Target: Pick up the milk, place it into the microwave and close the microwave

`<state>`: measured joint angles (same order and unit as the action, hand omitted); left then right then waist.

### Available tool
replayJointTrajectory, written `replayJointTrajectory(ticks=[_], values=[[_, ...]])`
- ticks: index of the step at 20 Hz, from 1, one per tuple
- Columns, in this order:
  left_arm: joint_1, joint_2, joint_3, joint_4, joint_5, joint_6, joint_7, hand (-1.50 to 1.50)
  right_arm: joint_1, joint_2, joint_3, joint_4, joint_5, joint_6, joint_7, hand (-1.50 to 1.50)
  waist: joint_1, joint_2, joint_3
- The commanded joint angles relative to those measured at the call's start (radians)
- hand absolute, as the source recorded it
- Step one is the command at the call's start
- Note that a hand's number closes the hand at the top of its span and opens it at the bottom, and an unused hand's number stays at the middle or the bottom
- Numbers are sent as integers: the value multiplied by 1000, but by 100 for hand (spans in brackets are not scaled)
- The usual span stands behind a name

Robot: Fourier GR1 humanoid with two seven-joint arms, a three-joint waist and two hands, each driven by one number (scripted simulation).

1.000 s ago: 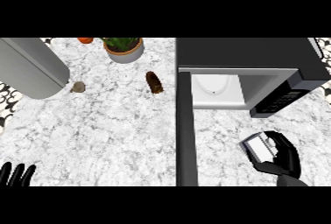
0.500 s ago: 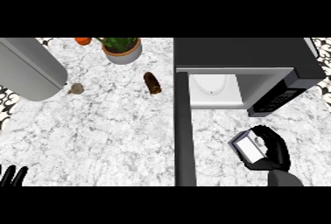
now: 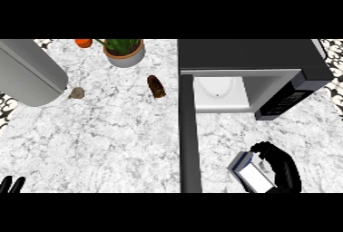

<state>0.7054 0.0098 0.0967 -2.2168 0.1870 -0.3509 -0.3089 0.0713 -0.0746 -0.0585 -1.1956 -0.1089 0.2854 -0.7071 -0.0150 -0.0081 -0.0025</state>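
The milk carton [image 3: 250, 173], white with a blue-grey edge, is held at the lower right, my right hand [image 3: 281, 166] curled round it above the counter. It lies below the microwave [image 3: 281, 63], which stands at the upper right with its white cavity [image 3: 218, 93] showing. The microwave door [image 3: 188, 136] swings out toward me as a long dark bar, just left of the carton. Only the fingertips of my left hand [image 3: 9, 185] show at the lower left corner, straight and resting.
A potted plant [image 3: 124, 52] and an orange fruit [image 3: 83, 42] stand at the back. A brown object [image 3: 157, 86] and a small tan one [image 3: 77, 93] lie on the marble counter [image 3: 107, 140]. A large grey cylinder [image 3: 26, 74] fills the upper left.
My right hand has carried the milk carton leftward and toward the lower edge, closer to the open door. The left hand has sunk lower in the corner.
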Motion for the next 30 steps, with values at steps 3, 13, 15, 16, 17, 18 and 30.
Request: replayJointTrajectory(ticks=[3, 13, 15, 16, 17, 18, 30], values=[[-17, 17, 49, 69, 37, -51, -39, -150, 236, 50, 101, -416, -30, -34, 216, 150, 5, 3, 1], [-27, 22, 118, 30, 94, -69, 26, -150, 179, 74, 290, -582, -12, -334, 374, 150, 20, 8, 3], [13, 14, 135, 70, 114, -120, -28, -150, 144, 74, 327, -585, 3, -401, 388, 150, 23, 7, 2], [1, 20, 150, 53, 121, -114, -12, -150, 106, 74, 339, -544, 19, -427, 371, 150, 23, 7, 3], [-1, 3, 143, 93, 71, -123, -51, -150, 108, 74, 352, -567, 27, -463, 405, 150, 22, 7, 2], [-47, 18, 148, 110, 73, -99, -22, -150, 39, 75, 360, -603, 33, -536, 477, 150, 22, 8, 2], [-101, 39, 210, 113, 120, -124, 39, -150, -341, 75, 115, -31, 49, -638, 404, 150, 31, 13, 3]])
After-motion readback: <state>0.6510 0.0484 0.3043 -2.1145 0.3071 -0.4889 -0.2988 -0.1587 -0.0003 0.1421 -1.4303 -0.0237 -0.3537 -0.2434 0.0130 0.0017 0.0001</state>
